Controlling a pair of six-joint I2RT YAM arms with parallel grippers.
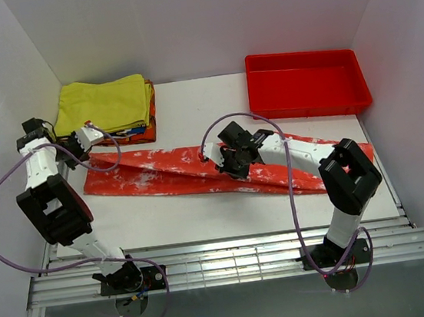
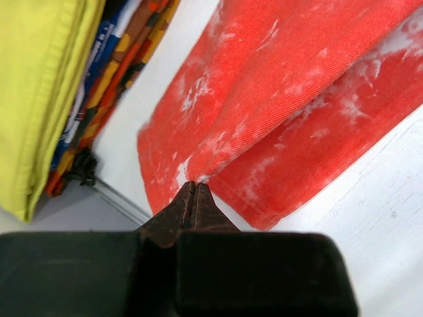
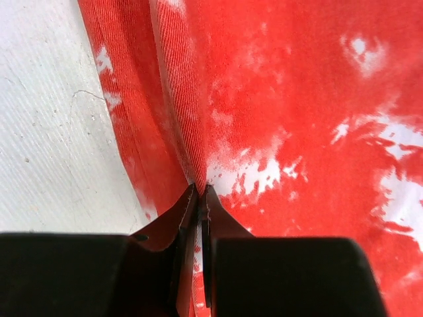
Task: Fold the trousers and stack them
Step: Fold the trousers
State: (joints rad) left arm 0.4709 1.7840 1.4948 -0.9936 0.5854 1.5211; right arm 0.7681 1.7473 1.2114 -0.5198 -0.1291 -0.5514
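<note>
The trousers lie stretched left to right across the white table, red-orange with white blotches. My left gripper is at their far-left hem end, shut on a raised pinch of the cloth. In the left wrist view the left gripper has its tips together on a fold of the trousers just above the hem. My right gripper is at the middle of the trousers, also shut. In the right wrist view the right gripper pinches a ridge of the trousers, with cloth showing between the fingers.
A folded yellow garment rests on a patterned orange one at the back left, close to my left gripper; both show in the left wrist view, yellow over patterned. A red plastic tray stands at the back right.
</note>
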